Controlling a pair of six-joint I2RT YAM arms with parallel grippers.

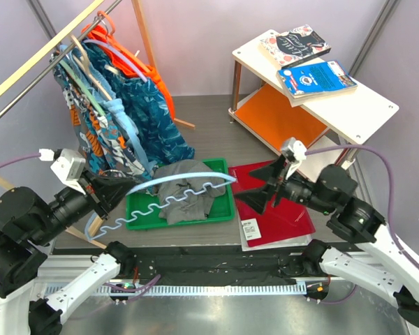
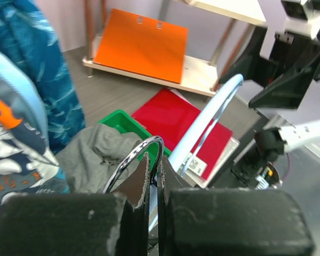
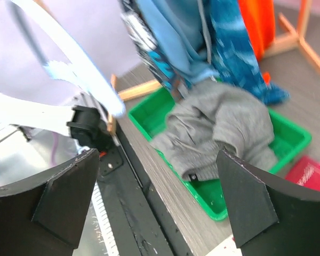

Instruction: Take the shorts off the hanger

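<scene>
Grey shorts (image 1: 187, 190) are heaped in green tray (image 1: 136, 213). Blue hanger (image 2: 202, 125) is clamped by its hook (image 2: 144, 149) in closed left gripper (image 2: 156, 176). Right gripper (image 1: 260, 185) is spread wide, nothing held.

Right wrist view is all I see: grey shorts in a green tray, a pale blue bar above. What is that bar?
Observer: A light blue hanger; the left gripper is shut on its chrome hook.
Operator: Any more shorts waiting?
Observer: Yes, floral shorts hang on a rack at the far left.
Operator: What's beneath my gripper?
Observer: A red folder lies under the open, empty right gripper.
</scene>
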